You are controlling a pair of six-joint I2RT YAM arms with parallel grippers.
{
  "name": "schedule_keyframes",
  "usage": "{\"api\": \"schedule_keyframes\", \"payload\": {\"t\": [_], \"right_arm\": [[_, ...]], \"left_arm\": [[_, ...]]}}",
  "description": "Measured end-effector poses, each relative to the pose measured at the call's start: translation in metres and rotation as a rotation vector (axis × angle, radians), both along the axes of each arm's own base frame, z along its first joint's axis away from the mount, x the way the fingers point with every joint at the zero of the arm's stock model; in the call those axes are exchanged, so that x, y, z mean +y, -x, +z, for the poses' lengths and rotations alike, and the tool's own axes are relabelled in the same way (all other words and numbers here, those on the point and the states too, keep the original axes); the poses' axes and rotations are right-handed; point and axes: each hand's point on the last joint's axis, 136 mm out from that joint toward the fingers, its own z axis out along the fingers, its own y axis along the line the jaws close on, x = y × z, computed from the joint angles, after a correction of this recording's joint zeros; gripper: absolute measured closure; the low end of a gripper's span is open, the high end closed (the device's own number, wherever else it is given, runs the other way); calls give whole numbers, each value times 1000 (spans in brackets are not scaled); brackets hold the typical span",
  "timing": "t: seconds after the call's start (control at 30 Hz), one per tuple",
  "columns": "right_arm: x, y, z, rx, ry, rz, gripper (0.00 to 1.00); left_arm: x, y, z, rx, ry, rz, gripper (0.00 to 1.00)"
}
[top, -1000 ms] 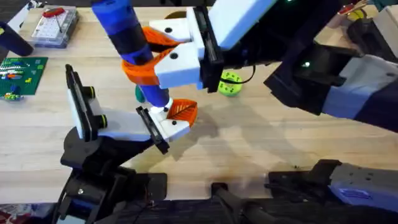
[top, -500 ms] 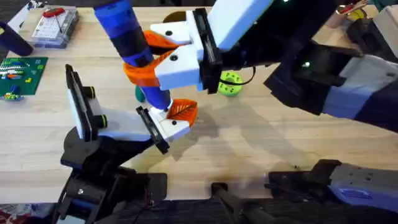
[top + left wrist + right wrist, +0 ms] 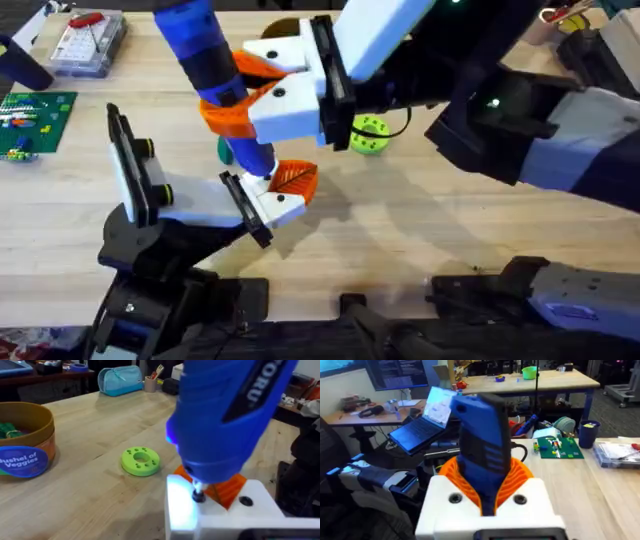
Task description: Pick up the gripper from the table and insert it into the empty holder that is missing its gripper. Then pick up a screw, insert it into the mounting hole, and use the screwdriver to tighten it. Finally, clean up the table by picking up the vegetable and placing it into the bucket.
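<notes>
two fingers [image 3: 285, 75] around tilted screwdriver [image 3: 205, 60]

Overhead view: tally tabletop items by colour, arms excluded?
Blue: 1, fat blue cylindrical power screwdriver
Green: 3, lime-green ring-shaped disc, green circuit board, dark green object
Clear: 1, clear plastic parts box
Dark: 1, cup
Brown: 1, bucket
Total: at least 7

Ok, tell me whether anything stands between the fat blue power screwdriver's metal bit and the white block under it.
A black screw does: the blue power screwdriver has its thin metal bit down on the screw's head in the white block. The lime-green ring disc lies apart on the wooden table.
</notes>
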Motion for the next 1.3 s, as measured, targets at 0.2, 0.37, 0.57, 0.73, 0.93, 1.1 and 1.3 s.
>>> {"api": "schedule_keyframes", "payload": {"t": [0.2, 0.37, 0.57, 0.73, 0.93, 1.1, 1.3], "right_arm": [[-1, 0, 0, 3, 2, -5, 916], [-1, 0, 0, 8, 3, -5, 915], [-1, -1, -1, 12, 8, -7, 917], [-2, -3, -1, 17, 11, -15, 916], [-4, -7, -1, 22, 12, -25, 915], [-4, -8, -1, 27, 11, -28, 917], [-5, -8, 0, 28, 10, -28, 917]], "left_arm": [[0, 0, 0, 0, 0, -1, 984], [0, 0, 0, 0, 0, -2, 984], [0, 0, 0, 0, 0, -2, 984], [0, 0, 0, 0, 0, -2, 984], [0, 0, 0, 0, 0, -2, 984], [0, 0, 0, 0, 0, -2, 984], [0, 0, 0, 0, 0, -2, 984]]}}
